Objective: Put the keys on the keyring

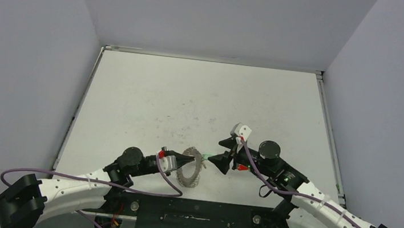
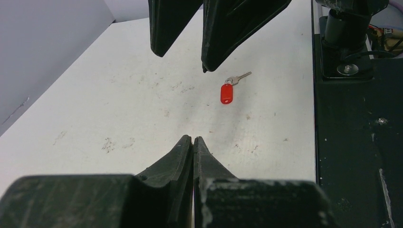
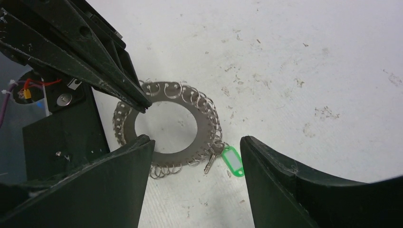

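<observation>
The green-tagged key (image 3: 232,160) seemingly hung on the keyring (image 3: 205,128) already. The left tool (image 3: 144,105) had its fingers pressed together at the ring's inner rim. The right tool (image 3: 197,141) gaped, and next should probably take hold of the green-tagged key at the keyring.

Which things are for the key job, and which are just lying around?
For the job: keyring, green-tag key, red-tag key, left gripper pinching the keyring, right gripper open.

Just there, not part of it: purple cables, black base plate, table.
</observation>
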Controlling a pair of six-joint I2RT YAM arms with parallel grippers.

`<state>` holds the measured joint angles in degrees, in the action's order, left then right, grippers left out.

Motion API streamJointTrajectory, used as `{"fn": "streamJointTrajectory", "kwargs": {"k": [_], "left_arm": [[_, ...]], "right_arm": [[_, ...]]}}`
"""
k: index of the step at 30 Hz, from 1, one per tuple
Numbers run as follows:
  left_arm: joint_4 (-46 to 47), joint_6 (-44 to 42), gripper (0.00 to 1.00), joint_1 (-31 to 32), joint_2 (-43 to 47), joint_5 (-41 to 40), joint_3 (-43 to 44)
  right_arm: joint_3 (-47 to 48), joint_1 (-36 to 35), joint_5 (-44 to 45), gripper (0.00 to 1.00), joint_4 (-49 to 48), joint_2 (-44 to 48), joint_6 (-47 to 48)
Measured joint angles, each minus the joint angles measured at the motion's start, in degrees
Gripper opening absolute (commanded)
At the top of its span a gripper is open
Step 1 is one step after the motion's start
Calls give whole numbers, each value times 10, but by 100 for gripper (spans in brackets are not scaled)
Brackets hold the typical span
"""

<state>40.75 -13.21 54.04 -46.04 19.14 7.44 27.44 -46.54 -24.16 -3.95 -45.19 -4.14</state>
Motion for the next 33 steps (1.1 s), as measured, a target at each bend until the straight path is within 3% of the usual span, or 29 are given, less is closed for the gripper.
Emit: {"fn": "streamJointTrajectory", "kwargs": {"k": [9,12,15,19,26,33], "left_arm": [[3,6,0,2,-20,-3,-2],[6,21,31,3,-23,-22,-9],[-5,48,55,3,-9,-63,-10],[-64,133,70,3,42,-178,-9],[-265,318,72,-5,106,-366,26],[-424,434,73,-70,94,-392,61]], "right_arm": [[-26,0,9,68,-18,-17,-19],[-29,0,17,72,-33,-44,-28],[-29,0,34,74,-40,-71,-35],[-26,-5,63,75,-46,-120,-51],[25,-21,99,72,-45,-254,-93],[96,-67,99,71,-37,-351,-100]]}}
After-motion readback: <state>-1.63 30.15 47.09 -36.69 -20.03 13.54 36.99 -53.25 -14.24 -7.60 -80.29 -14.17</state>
